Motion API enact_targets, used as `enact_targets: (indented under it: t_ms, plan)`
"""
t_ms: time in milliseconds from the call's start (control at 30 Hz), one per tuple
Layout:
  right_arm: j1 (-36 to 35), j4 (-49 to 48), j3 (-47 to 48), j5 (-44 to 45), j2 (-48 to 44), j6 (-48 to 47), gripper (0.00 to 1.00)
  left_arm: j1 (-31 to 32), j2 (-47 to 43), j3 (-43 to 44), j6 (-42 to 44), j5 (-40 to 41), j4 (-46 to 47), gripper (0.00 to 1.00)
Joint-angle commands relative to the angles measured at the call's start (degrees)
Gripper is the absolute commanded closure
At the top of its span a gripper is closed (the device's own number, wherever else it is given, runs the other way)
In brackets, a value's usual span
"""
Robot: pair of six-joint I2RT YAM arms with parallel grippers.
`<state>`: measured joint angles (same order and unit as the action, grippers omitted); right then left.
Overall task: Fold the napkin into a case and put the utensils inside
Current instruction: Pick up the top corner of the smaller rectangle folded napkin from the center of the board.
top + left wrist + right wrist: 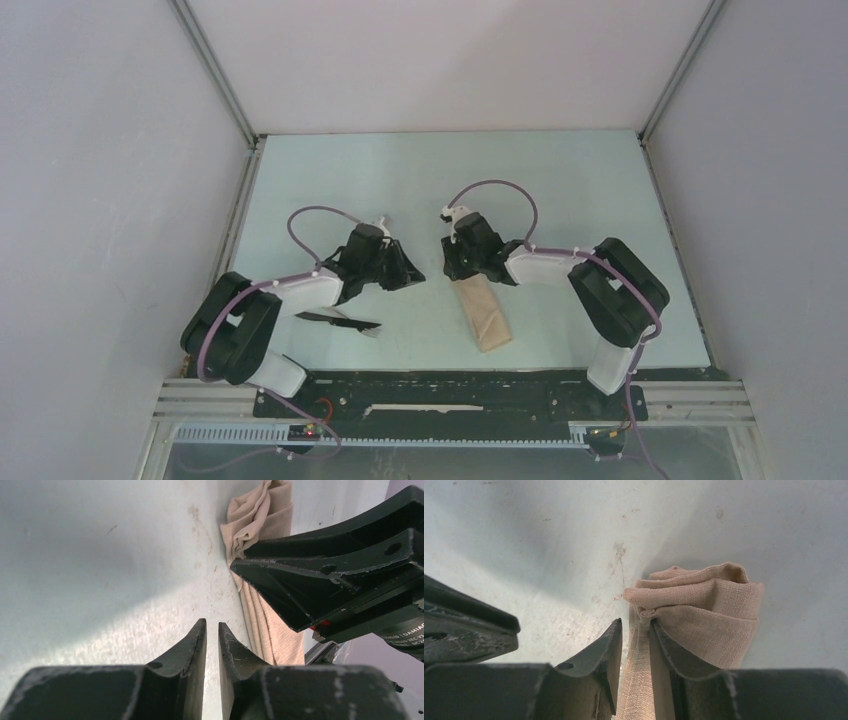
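Top external view shows a pale mint desk (560, 180) closed in by plain white walls (440, 60), with grey metal posts (215, 70) running up in the two far corners. At the near edge a black plate and a metal rail (450, 400) carry the bases of both arms.

The napkin (485, 315) lies on the desk right of the middle, folded into a narrow tan strip that runs from the right tool (455, 262) toward the near edge. In the right wrist view this tool is partly open around a fold at the far end of the cloth, and the fabric passes between its two fingers. Beyond the fingertips the cloth is bunched in soft rolls.

The left tool (212, 625) hangs over the bare desk, just beside the right tool. Its fingers are almost together, with only a thin gap, and nothing is between them.

The utensils (340, 321) lie on the desk near the left arm, well apart from the napkin. They look black and slim, but they are too small to tell one piece from another.

The desk surface has small brown stains (619, 550) and light scratches close to the napkin.
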<state>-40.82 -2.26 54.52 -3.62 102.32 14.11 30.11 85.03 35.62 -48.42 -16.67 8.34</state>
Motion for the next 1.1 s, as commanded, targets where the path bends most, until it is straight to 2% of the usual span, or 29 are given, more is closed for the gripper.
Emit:
enact_targets:
  t_ms: [0, 267, 433, 667, 800, 867, 967, 1067]
  plan:
    - [-2.3, 5.9, 0.5, 10.5, 2.2, -5.3, 0.65, -0.3, -4.3, -1.6, 1.2, 1.3, -0.6, 0.79]
    - [-5.7, 6.9, 1.7, 17.0, 3.6, -7.6, 0.71, -0.7, -9.6, -3.9, 1.4, 2.7, -2.8, 0.79]
    - [-7.0, 6.7, 2.1, 19.2, 4.0, -7.8, 0.81, -0.8, -12.0, -4.5, 1.7, 3.7, -4.3, 0.79]
    - [-6.6, 6.6, 2.2, 18.3, 2.0, -6.1, 1.00, -1.0, -12.7, -4.4, 1.8, 3.8, -4.8, 0.79]
    - [-4.5, 9.1, 2.3, 13.9, -2.7, -2.5, 1.00, -0.9, -11.5, -3.9, 1.9, 2.3, -3.7, 0.79]
    - [-3.0, 10.0, 1.9, 10.8, -5.0, -0.1, 1.00, -0.7, -10.3, -3.2, 2.3, 1.1, -2.8, 0.75]
    - [-1.4, 9.8, 0.4, 7.1, -8.0, 3.8, 1.00, 0.2, -8.4, -1.9, 2.9, 0.5, -1.6, 0.63]
    - [-0.4, 9.7, -0.9, 5.1, -9.8, 6.3, 1.00, 2.1, -6.0, 0.3, 3.4, 0.5, -1.0, 0.59]
